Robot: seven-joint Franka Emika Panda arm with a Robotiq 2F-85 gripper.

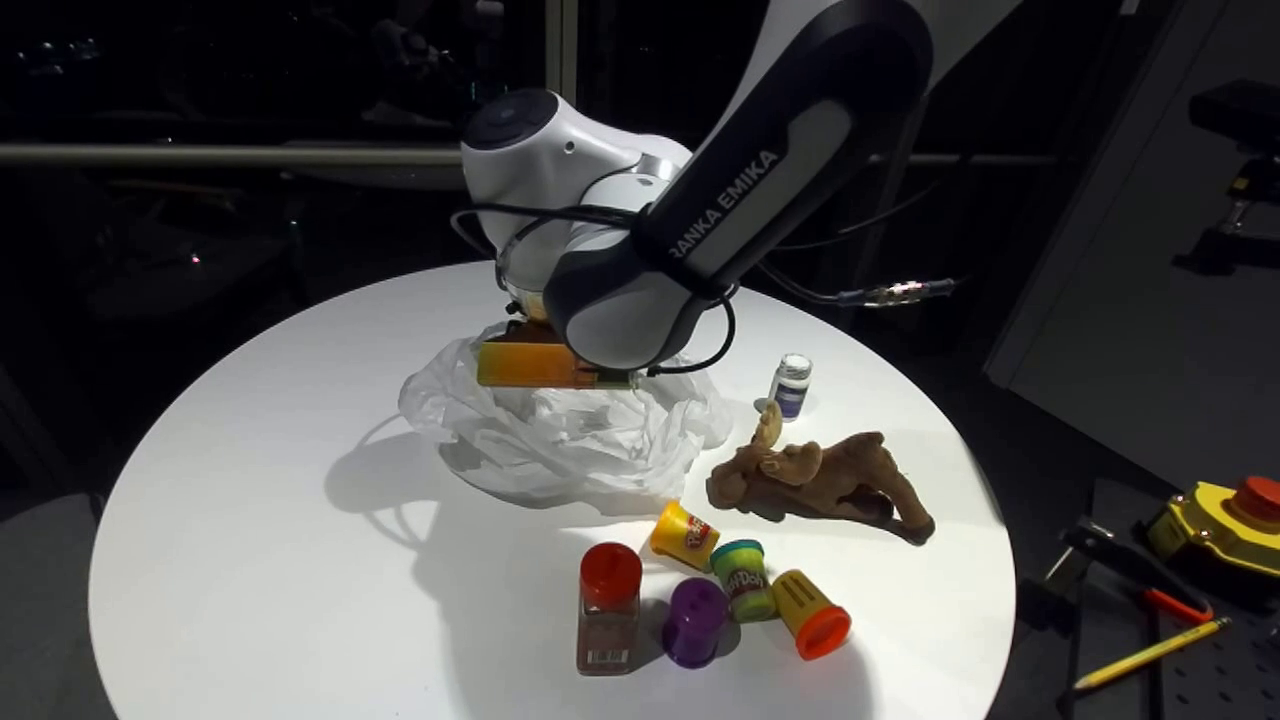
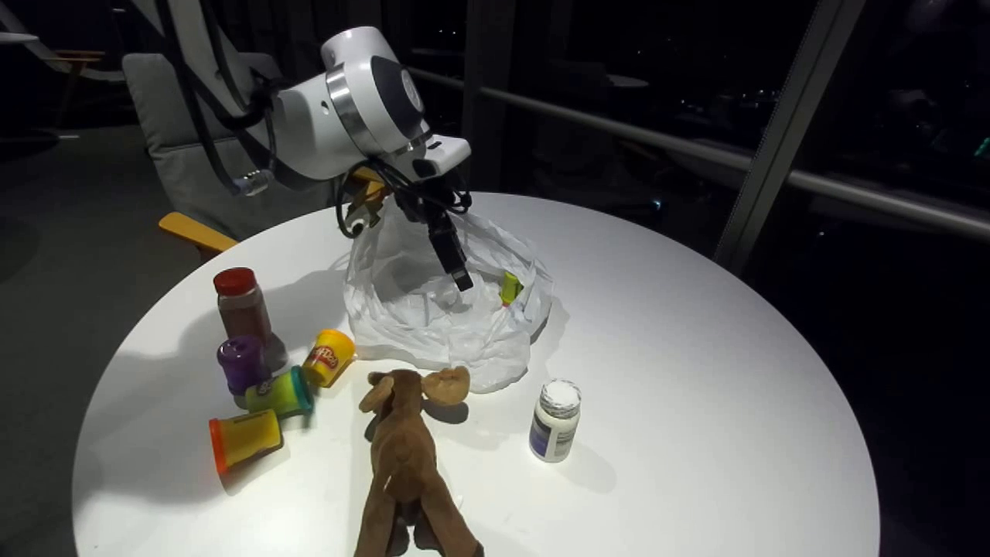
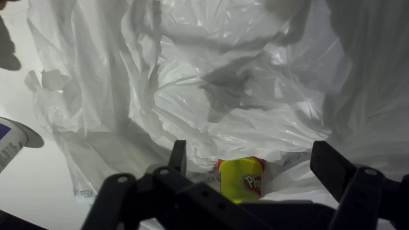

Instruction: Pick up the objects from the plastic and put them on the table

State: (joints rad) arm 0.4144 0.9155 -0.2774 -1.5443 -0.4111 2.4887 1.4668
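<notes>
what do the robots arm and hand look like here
The arm is rounded, white with dark sections, with EMIKA lettering on one link and black cables along it. The hand is black, with two angular, jointed fingers and small pale pins.

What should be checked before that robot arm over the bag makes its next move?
1. Gripper open: ok, jaws wide apart.
2. Something left in the plastic bag: ok, a yellow can shows inside.
3. Can ready to lift: not ok, not gripped yet.
4. Can free of loose plastic: not ok, folds crowd it and might snag.
5. Anything else under the folds: cannot tell.
6. White bottle standing apart from the bag: ok.
</notes>
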